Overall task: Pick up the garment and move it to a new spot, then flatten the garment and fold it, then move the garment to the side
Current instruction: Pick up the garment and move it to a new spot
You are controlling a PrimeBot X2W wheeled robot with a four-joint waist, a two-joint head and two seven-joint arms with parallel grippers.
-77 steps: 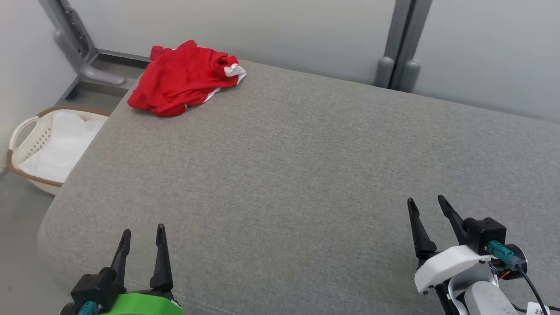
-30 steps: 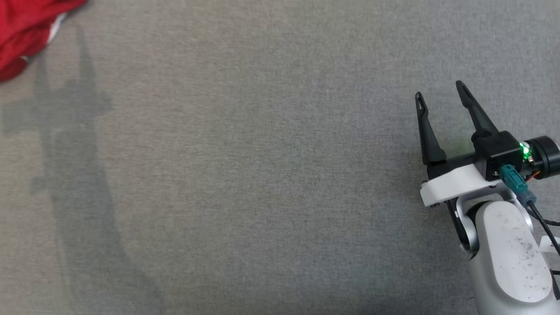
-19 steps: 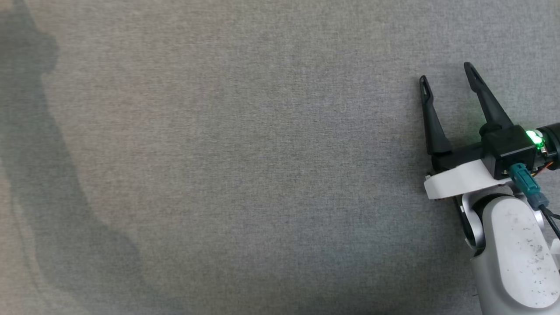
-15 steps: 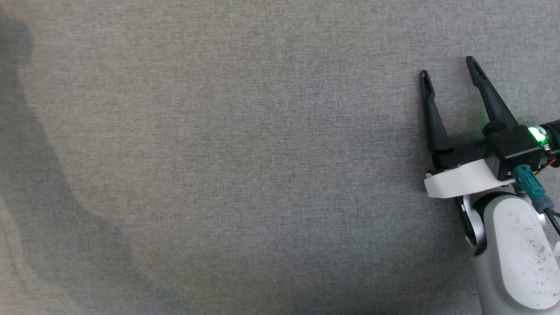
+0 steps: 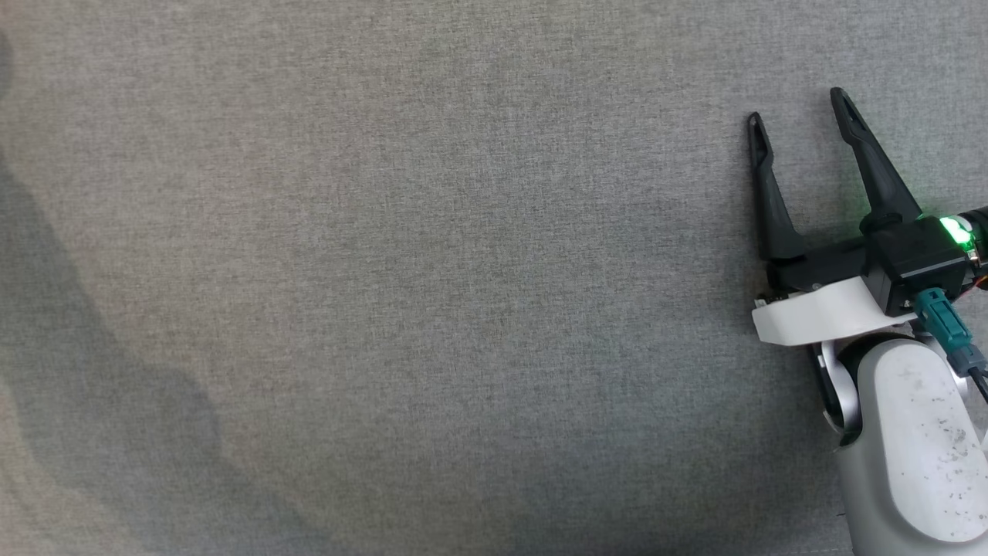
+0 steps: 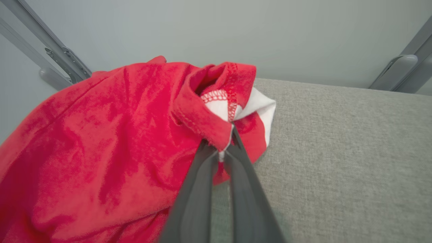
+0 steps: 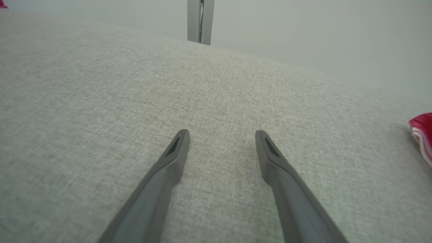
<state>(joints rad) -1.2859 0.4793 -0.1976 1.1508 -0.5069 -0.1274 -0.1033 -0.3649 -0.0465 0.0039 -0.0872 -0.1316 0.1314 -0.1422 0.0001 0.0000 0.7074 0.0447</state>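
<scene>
Garment [image 6: 101,135], red with white trim, lies crumpled at a far corner of the grey fabric-covered worktop [image 6: 337,152]. The left pincer [image 6: 224,145] is nipped tight on a hemmed fold at the heap's edge; in the left wrist view the bulk spreads ahead and to the left of its fingers. That makes the left arm by far the nearer. The right pincer [image 5: 799,108] stands wide and empty over bare fabric, well apart. How much cloth is pinched is hidden, and the crumpled heap, cut off at the frame's edge, shows no clear long axis.
</scene>
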